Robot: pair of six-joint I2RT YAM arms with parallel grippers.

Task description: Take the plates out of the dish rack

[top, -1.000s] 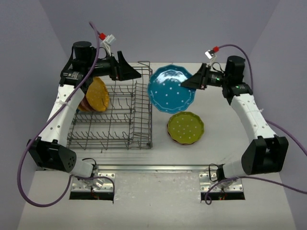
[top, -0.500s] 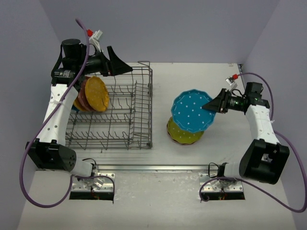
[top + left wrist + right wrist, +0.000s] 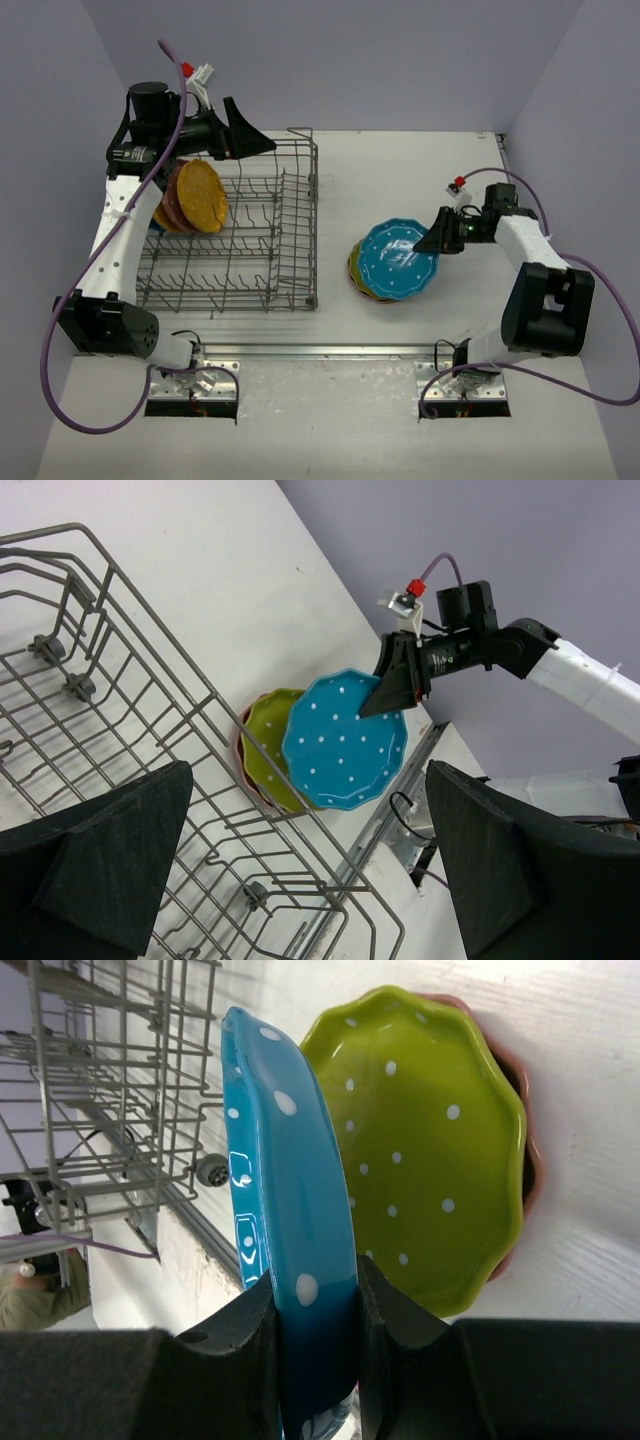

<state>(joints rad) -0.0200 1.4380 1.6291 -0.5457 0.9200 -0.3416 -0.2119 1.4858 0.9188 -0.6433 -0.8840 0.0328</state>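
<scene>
Right fingers: the two black fingers (image 3: 400, 1345) of the right gripper (image 3: 318, 1345) are clamped on the rim of the blue plate (image 3: 290, 1190), one on each face.
Left fingers: the fingers (image 3: 100, 870) of the left gripper (image 3: 310, 880) stand wide apart and hold nothing, above the far edge of the dish rack (image 3: 240, 250).
Blue plate: tilted over a small stack, right of the rack, toward the near edge of the table (image 3: 350, 180). Whether it touches the stack I cannot tell.
Hidden: from above, the blue plate covers most of the green plate (image 3: 430, 1160). The pink plate (image 3: 530, 1150) under it shows only a thin rim.
In rack: an orange plate (image 3: 203, 195) stands upright at the left side. A red plate (image 3: 172, 205) behind it is mostly covered.
Shapes: the plates are round with wavy rims, glossy, with small white dots.
Rack: thin grey wire, upright tines, raised sides.
</scene>
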